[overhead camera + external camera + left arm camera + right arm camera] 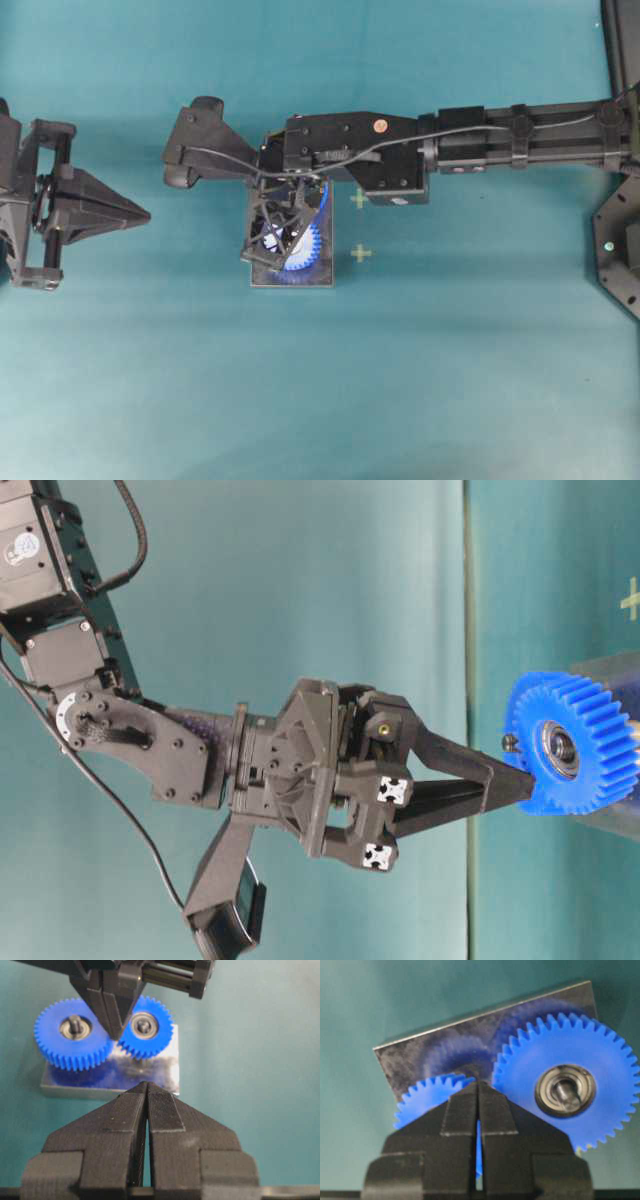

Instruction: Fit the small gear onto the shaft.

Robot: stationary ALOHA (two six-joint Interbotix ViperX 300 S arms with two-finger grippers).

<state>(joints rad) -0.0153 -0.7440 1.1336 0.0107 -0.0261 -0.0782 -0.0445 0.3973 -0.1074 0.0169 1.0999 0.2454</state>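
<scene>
The small gear [145,1027] lies flat above the grey plate [105,1080], meshed with the larger blue gear [74,1034]. A metal end, probably the shaft [144,1025], shows in its centre hole. My right gripper [116,1035] is shut with nothing between its fingers. Its tips point down at the small gear's rim, right beside the larger gear. In the right wrist view the small gear [425,1100] lies mostly under that gripper [477,1083]. My left gripper [143,212] is shut and empty, left of the plate [290,276].
The larger gear [565,1085] sits on its own shaft [563,1091] on the same plate [435,1052]. The right arm [480,140] stretches across from the right edge. Two pale cross marks [360,199] lie on the teal table just right of the plate.
</scene>
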